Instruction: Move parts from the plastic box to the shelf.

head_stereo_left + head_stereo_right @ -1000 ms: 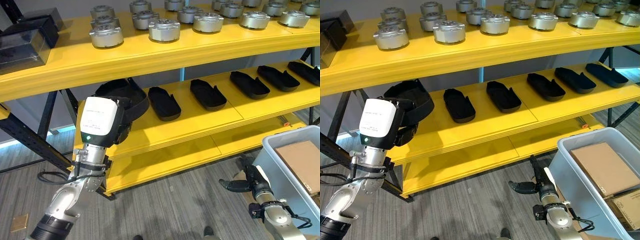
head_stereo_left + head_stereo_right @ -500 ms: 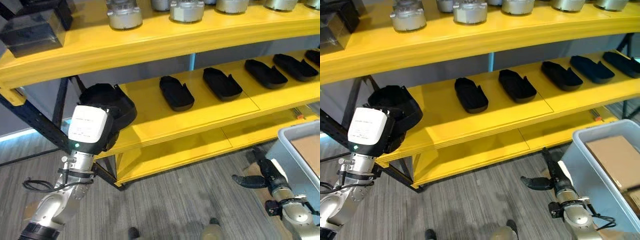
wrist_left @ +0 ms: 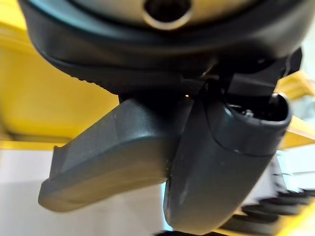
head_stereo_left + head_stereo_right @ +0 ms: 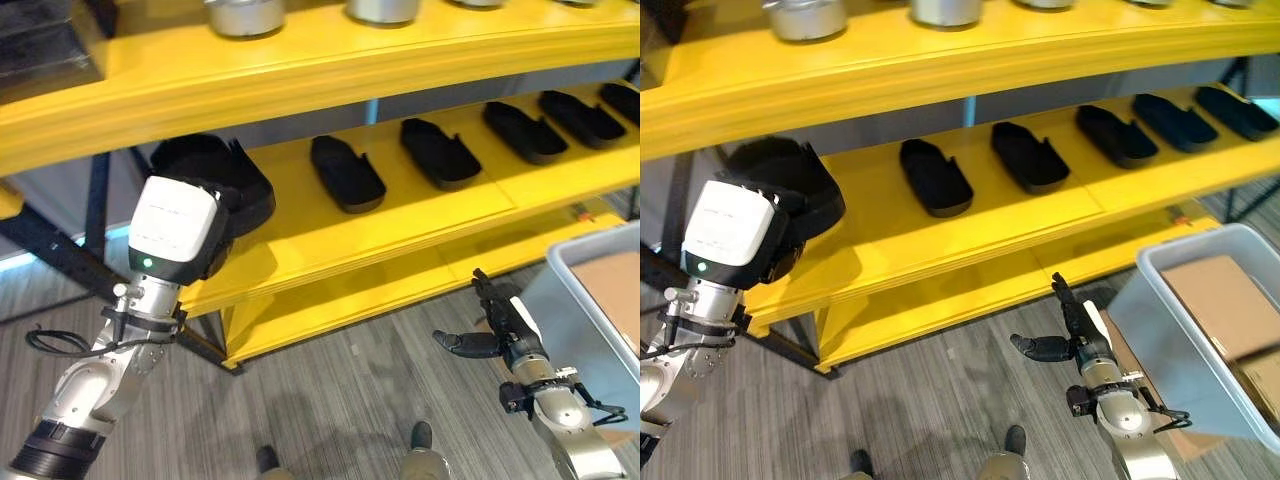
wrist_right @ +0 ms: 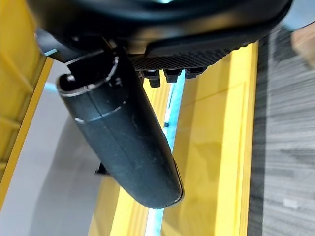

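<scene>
- Left hand (image 3: pixel 226 147): at the left end of the middle shelf (image 4: pixel 300 250), behind its white wrist housing. Its fingers grip the black part.
- Black part (image 4: pixel 205 170): a dark, matte, tray-like moulding with a raised rim and rounded outline, held in the left hand at the shelf's far left corner. Whether it touches the board cannot be told.
- Change: the whole picture has shifted over the last second, so the camera has moved, not the goods. The part and the left hand remain at the same shelf end. Judged from this, the left hand still holds the part.
- Placed parts (image 4: pixel 346 173): similar black mouldings in a row running right along the same shelf, well spaced.
- Metal parts (image 4: pixel 245 12): round, on the top shelf.
- Right hand (image 4: pixel 515 338): idle as before, low over the floor, fingers straight and thumb spread, holding nothing.
- Plastic box (image 4: pixel 1170 340): grey-blue, just right of that hand, with cardboard (image 4: pixel 1215 300) inside. No further parts are visible in it.
</scene>
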You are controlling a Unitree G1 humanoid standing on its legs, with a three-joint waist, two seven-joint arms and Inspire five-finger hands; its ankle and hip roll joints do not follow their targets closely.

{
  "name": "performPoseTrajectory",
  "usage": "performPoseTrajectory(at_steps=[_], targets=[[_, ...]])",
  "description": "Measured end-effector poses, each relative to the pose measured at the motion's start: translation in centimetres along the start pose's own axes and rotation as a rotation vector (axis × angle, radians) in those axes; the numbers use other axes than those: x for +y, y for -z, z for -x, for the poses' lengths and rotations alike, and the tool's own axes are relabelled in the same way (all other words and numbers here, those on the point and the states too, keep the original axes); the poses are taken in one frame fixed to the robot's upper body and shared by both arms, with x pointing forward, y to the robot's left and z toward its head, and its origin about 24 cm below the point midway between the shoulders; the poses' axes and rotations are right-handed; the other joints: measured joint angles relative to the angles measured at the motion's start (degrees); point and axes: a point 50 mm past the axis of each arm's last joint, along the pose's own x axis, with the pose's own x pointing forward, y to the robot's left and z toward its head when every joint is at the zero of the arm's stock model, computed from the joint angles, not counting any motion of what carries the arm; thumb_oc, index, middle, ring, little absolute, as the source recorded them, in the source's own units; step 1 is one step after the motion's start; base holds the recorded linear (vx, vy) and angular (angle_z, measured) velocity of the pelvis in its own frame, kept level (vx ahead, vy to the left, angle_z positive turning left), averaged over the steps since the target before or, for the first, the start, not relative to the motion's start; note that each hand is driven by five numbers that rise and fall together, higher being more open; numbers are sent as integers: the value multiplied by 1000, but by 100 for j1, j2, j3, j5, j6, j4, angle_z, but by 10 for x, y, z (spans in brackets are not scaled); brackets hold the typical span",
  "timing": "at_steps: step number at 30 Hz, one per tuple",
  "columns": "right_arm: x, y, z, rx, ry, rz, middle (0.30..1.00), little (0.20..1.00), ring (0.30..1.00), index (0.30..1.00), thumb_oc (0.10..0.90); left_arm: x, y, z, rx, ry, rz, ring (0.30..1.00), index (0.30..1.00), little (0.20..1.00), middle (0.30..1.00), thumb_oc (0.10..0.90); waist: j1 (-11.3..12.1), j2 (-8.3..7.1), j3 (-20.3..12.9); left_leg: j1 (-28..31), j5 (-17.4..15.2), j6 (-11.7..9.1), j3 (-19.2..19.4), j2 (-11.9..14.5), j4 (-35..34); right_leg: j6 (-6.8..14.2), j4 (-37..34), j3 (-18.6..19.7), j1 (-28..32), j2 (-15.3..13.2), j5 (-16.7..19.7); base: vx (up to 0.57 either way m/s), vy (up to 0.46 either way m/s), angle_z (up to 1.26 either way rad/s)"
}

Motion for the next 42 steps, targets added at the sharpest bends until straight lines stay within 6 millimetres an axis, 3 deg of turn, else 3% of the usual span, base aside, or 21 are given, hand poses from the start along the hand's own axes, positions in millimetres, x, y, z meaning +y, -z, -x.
performPoseTrajectory(at_steps=[1,2,4,10,18,25,29,36,39,42], targets=[[-3,6,8,25,10,11,1000,1000,1000,1000,900,-4,-9,-5,-42,12,14,300,300,300,300,400,-192,71,10,-225,17,71,-421,28,152,224,-44,696,155,303,-447,185,-143,128],[-9,17,21,73,26,29,1000,1000,1000,1000,900,-7,-21,-14,-108,26,27,300,300,300,300,400,-459,197,-2,-463,53,124,-1016,40,235,139,-72,1374,315,653,-720,91,-72,135],[-15,21,21,101,27,51,1000,1000,1000,1000,900,-7,-26,-11,-160,33,37,300,300,300,300,400,-333,227,-18,-324,160,99,-872,25,43,142,70,1470,177,650,-719,53,-30,25],[-13,15,18,61,3,38,1000,1000,1000,1000,900,-19,-8,-2,-120,133,-32,300,300,300,300,400,-438,255,-46,-192,312,111,-646,-50,-299,137,-213,1519,138,583,-496,25,12,-15],[-14,16,19,68,1,41,1000,1000,1000,1000,900,-24,-6,2,-58,144,-32,300,300,300,300,400,-449,284,-42,-218,377,121,-562,-82,-414,151,-253,1621,7,578,-439,30,19,-5],[-14,17,22,73,-3,43,1000,1000,1000,1000,900,-34,2,32,59,202,-27,300,300,300,300,400,-434,381,-21,-192,374,124,-533,-82,-413,154,-256,1641,15,576,-438,52,-10,-2],[-15,18,23,79,0,46,1000,1000,1000,1000,900,-34,6,44,141,180,-2,300,300,300,300,400,-296,430,7,-159,374,124,-526,-82,-414,159,-280,1641,53,571,-431,0,0,0],[-19,24,31,109,15,47,1000,1000,1000,1000,900,-27,23,70,295,171,10,300,300,300,300,400,-161,426,13,-214,374,124,-546,-86,-419,159,-418,1600,76,562,-384,16,-26,2],[-21,27,35,123,25,47,1000,1000,1000,1000,900,-31,22,83,332,208,39,300,300,300,300,400,-125,376,64,-222,372,127,-599,-87,-417,160,-438,1534,129,562,-383,25,-14,9],[-22,26,34,119,28,47,1000,1000,1000,1000,900,-32,22,84,335,214,39,300,300,300,300,400,-100,305,172,-219,371,126,-649,-86,-397,160,-451,1495,186,561,-383,21,-17,9]])
